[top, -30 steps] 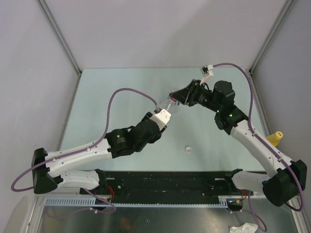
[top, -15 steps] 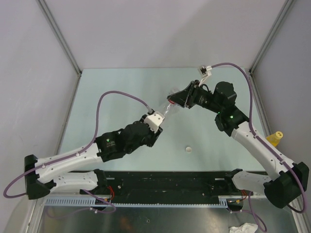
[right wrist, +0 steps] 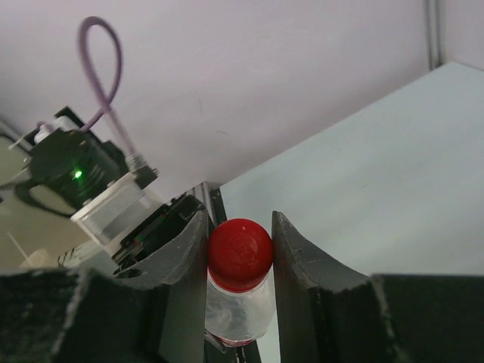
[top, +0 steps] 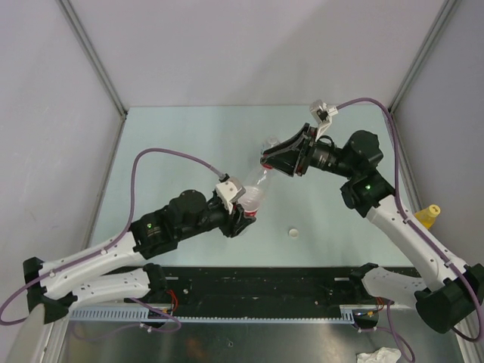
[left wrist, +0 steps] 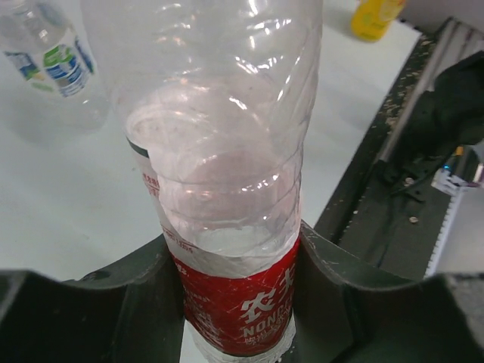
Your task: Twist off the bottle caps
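The right gripper (right wrist: pixel 240 225) pinches the red cap (right wrist: pixel 240 253) between 2 fingers, atop a clear bottle (right wrist: pixel 236 310).

The top view looks steeply down from above and behind the arm bases (top: pixel 57 276) onto the whole tabletop (top: pixel 189 136), with the red-labelled bottle (top: pixel 255 193) small near its middle. The left wrist view sits very close to that bottle, looking along its clear body from the left claw (left wrist: pixel 236 302). The right wrist view looks closely at the bottle's red cap (right wrist: pixel 240 253), framed by the right claw (right wrist: pixel 240 249). All three views share the bottle.
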